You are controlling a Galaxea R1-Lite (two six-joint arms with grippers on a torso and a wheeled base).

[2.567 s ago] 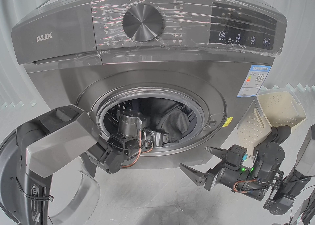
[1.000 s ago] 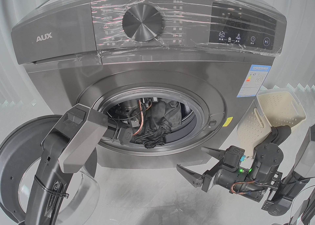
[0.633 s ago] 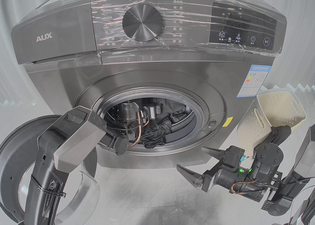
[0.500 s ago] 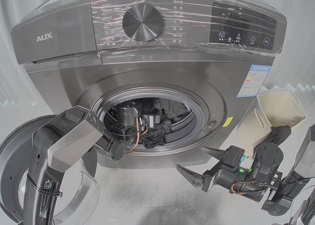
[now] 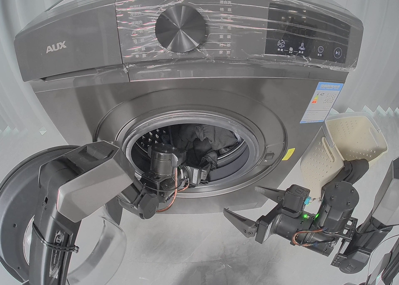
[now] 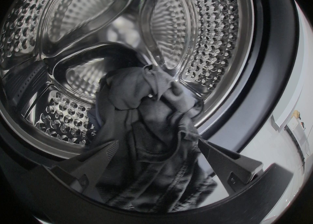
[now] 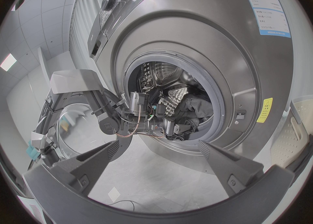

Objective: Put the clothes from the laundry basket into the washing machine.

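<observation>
The grey washing machine (image 5: 199, 90) stands with its drum (image 6: 182, 32) open. A heap of dark clothes (image 5: 208, 138) lies inside, reaching the front lip of the drum (image 6: 143, 120) (image 7: 195, 107). My left gripper (image 5: 208, 166) sits just inside the drum's mouth, open, its fingers (image 6: 97, 156) spread on either side of the dark cloth without pinching it. My right gripper (image 5: 247, 207) hangs open and empty low in front of the machine's right side (image 7: 156, 144). The cream laundry basket (image 5: 332, 140) leans against the machine at the right, a dark garment (image 5: 356, 169) draped at its lower edge.
The round door (image 5: 18, 215) is swung wide open to the left, behind my left arm. Bare grey floor (image 5: 187, 240) lies in front of the machine. The rubber door seal (image 6: 260, 71) rings the drum's mouth.
My left arm went deep into the drum, then drew back to its mouth. The dark cloth draped over the lower rim now lies further in. My right arm has stayed still.
</observation>
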